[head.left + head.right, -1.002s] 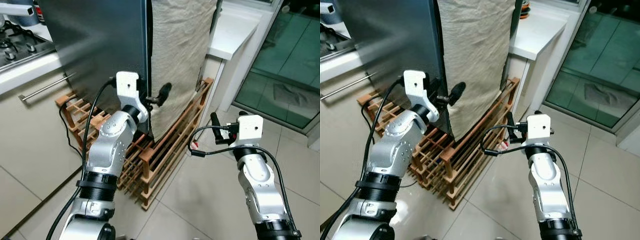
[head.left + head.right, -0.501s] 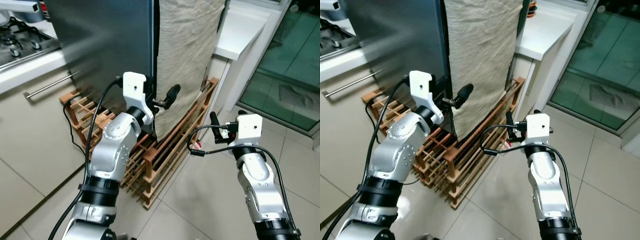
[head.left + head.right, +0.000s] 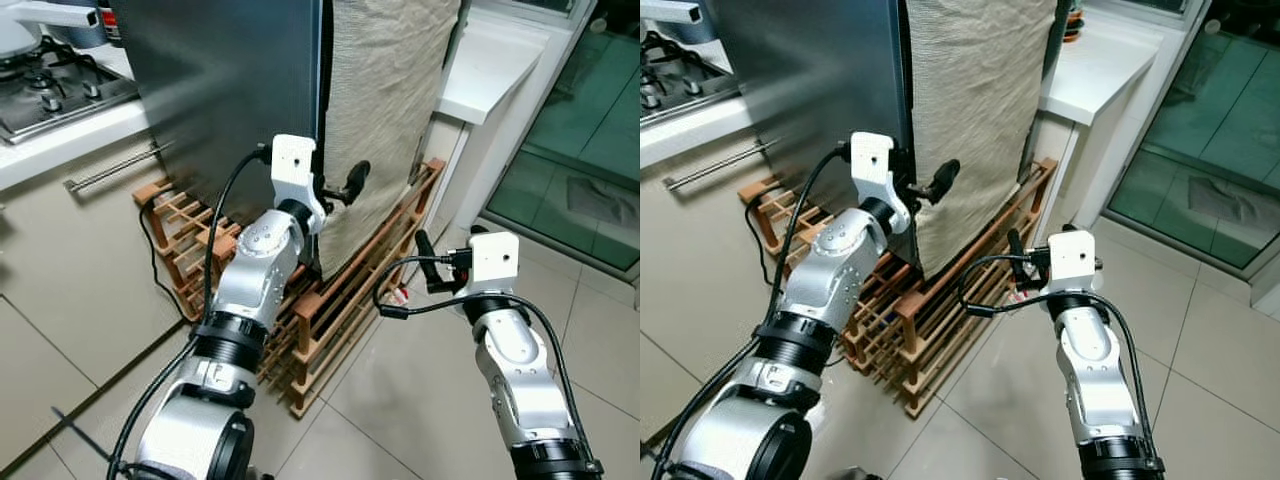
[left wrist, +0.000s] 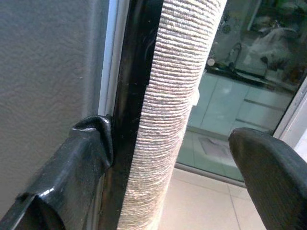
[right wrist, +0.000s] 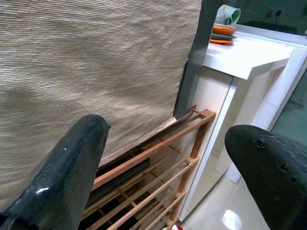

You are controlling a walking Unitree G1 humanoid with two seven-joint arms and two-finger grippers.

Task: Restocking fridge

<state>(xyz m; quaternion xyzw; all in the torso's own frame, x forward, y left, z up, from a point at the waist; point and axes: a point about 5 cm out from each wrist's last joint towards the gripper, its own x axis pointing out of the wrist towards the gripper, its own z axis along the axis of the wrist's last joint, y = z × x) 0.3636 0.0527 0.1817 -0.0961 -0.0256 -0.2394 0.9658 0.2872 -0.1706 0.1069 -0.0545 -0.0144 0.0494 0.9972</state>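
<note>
The fridge (image 3: 230, 90) stands at eleven o'clock on a wooden rack (image 3: 340, 300). The left end effector (image 3: 335, 193), released, straddles its cloth-draped (image 3: 385, 110) door edge, perhaps touching. The right end effector (image 3: 428, 262), fingers spread, hovers over bare floor (image 3: 400, 400) at three o'clock.

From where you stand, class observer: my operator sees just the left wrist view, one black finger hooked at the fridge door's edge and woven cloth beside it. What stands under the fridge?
Observer: A wooden slatted rack sits on the tiled floor, and the fridge stands on it.
Operator: Where is the other hand?
Observer: The right hand is open, held low in front of the rack's right end, touching nothing.
Operator: What is the cloth?
Observer: A beige woven cloth hangs down the fridge's right side; the left hand straddles it with one finger at the door edge.
Operator: Anything left of the fridge?
Observer: A gas stove on a white counter.
</note>
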